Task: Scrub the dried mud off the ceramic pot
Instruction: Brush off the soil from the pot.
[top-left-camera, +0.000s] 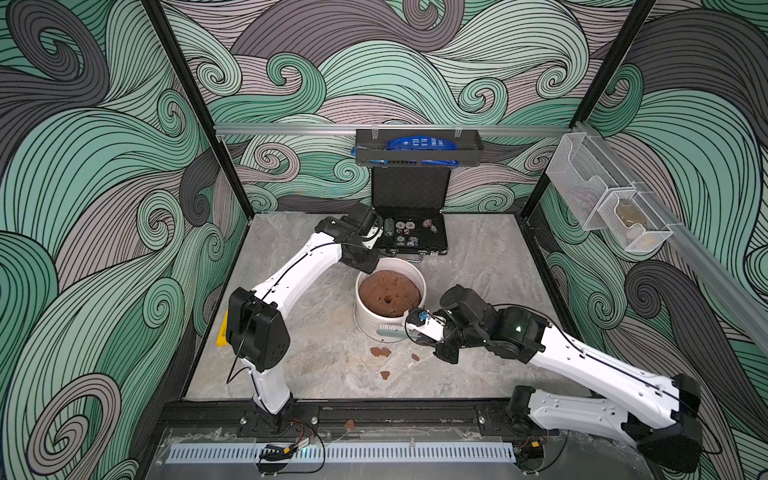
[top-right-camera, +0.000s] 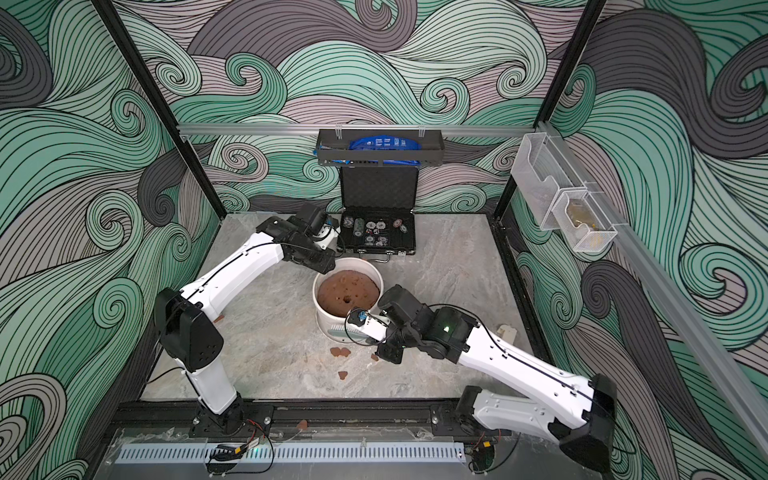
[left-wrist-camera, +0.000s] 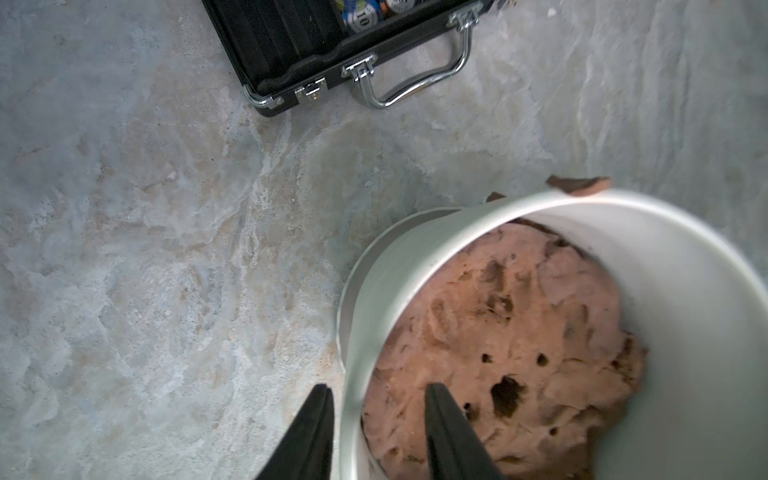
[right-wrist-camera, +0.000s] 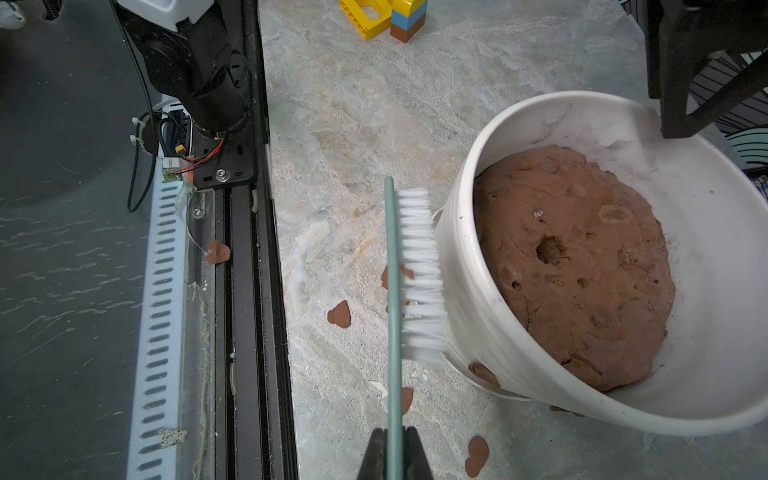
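Our right gripper (right-wrist-camera: 394, 451) pinches the scrub brush (right-wrist-camera: 419, 274), bristles against the ceramic pot (right-wrist-camera: 465, 291); our left gripper (left-wrist-camera: 377, 388) moves above its rim, jaws opening.

A grey, marbled stone-look tabletop (top-left-camera: 478, 282) carries everything here. A wide white pot (top-left-camera: 368, 321) stands upright near its middle. Behind the pot, at the back edge, an open black case (top-left-camera: 409, 193) lies flat with its lid raised, its metal handle near the pot. Small reddish-brown mud chips (top-left-camera: 381, 352) lie scattered on the bare surface in front of the pot. Yellow toy blocks (right-wrist-camera: 372, 18) sit at the left edge.
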